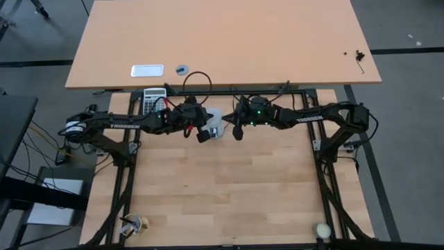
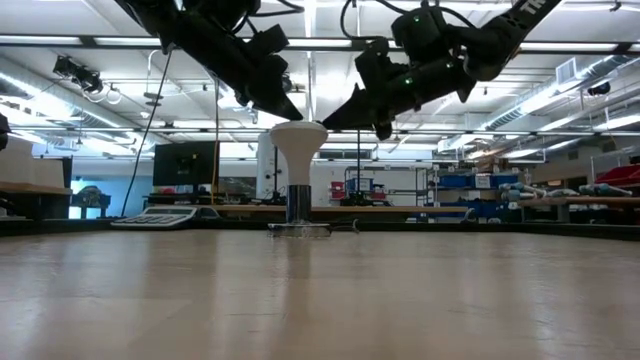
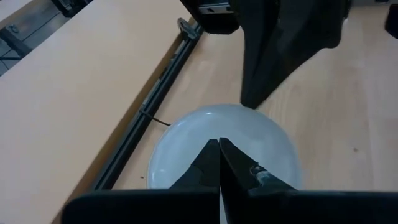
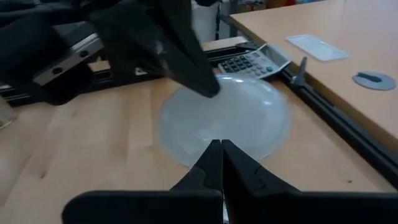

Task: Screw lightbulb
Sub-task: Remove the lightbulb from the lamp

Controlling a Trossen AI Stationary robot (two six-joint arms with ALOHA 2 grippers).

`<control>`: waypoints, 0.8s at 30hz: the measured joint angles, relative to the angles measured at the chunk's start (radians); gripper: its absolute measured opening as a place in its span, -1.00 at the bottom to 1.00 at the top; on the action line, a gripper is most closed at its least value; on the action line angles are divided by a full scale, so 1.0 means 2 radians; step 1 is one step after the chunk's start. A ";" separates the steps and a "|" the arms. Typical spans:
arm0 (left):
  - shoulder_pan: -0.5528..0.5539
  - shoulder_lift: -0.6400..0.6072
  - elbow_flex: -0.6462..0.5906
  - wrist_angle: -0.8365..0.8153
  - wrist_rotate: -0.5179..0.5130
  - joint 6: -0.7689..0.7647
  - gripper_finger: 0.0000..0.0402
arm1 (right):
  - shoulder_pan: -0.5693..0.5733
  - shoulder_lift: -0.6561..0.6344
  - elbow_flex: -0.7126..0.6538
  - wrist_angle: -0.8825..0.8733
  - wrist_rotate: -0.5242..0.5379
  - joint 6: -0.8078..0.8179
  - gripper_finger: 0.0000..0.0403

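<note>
- Right now the lightbulb (image 2: pixel 298 140) stands upright at the middle of the low view, dome up, its narrow base down in a socket (image 2: pixel 298 229) on the tabletop (image 2: pixel 320 300); in the high view it sits just above centre, between the two arms.
- Both tools hover close over the dome. The left tool (image 1: pixel 202 136) has its fingers pressed together, gripping nothing, its tip at the dome's left shoulder. The right tool (image 1: pixel 238 133) is likewise closed and empty, at the dome's right.
- From each wrist view the closed fingers point onto the pale dome, with the other arm's fingertip meeting the far rim; whether either tip actually touches the glass I cannot tell.
- Judging by this, the bulb looks seated but no grip exists to turn it, so the screwing step cannot go forward with the fingers as they are.
- Risks: a closed tip pushing sideways on the tall bulb could tip it or drag the light socket across the wood; two tips crowding one dome could collide; a tool that spreads too little before descending would strike the glass rather than straddle it.
- Writing: white lettering along the left arm in the high view reads, as far as I can make out, "TROSSEN"; the right arm carries similar lettering, too small to read. The calculator (image 1: pixel 154 100) keys are illegible.
</note>
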 joint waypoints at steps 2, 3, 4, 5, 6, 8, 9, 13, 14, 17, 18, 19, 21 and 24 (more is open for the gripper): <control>0.000 0.000 0.000 0.000 0.000 0.000 -1.00 | 0.008 0.000 0.000 0.001 -0.002 0.000 -0.97; 0.000 0.000 0.000 0.001 0.000 0.000 -1.00 | 0.012 0.001 0.000 0.004 -0.003 0.000 -0.97; 0.000 0.000 0.000 0.003 0.000 0.000 -1.00 | 0.016 0.002 0.000 0.007 -0.008 0.001 -0.97; 0.000 0.000 0.000 0.007 0.000 0.000 -1.00 | 0.021 0.003 0.000 0.007 -0.017 0.001 -0.97; 0.000 0.001 0.001 0.011 0.000 0.000 -1.00 | 0.025 0.004 -0.001 0.004 -0.024 0.001 -0.97; 0.001 0.000 0.001 0.007 0.000 0.000 -1.00 | 0.031 0.004 -0.001 0.007 -0.034 -0.004 -0.97; 0.000 0.000 0.001 0.006 0.000 0.000 -1.00 | 0.033 0.002 -0.001 0.009 -0.034 -0.006 -0.97; 0.000 0.000 0.001 0.005 0.000 -0.001 -1.00 | 0.031 -0.012 -0.001 0.005 -0.007 -0.010 -0.97; 0.000 0.000 0.001 0.004 0.000 0.000 -1.00 | 0.029 -0.016 -0.001 -0.001 0.007 -0.011 -0.97; 0.000 0.000 0.001 0.005 -0.002 0.000 -1.00 | 0.016 -0.023 -0.001 -0.011 0.061 -0.014 -0.97; 0.000 0.000 0.001 0.005 -0.002 0.000 -1.00 | 0.011 -0.023 -0.001 -0.015 0.072 -0.017 -0.97; 0.000 0.000 0.001 0.004 -0.002 0.000 -1.00 | 0.006 -0.023 -0.001 -0.019 0.076 -0.019 -0.97; 0.000 0.000 0.001 0.005 -0.002 0.000 -1.00 | -0.001 -0.023 -0.001 -0.019 0.076 -0.020 -0.97; 0.000 0.000 0.001 0.005 -0.002 0.000 -1.00 | -0.005 -0.022 -0.001 -0.024 0.076 -0.020 -0.96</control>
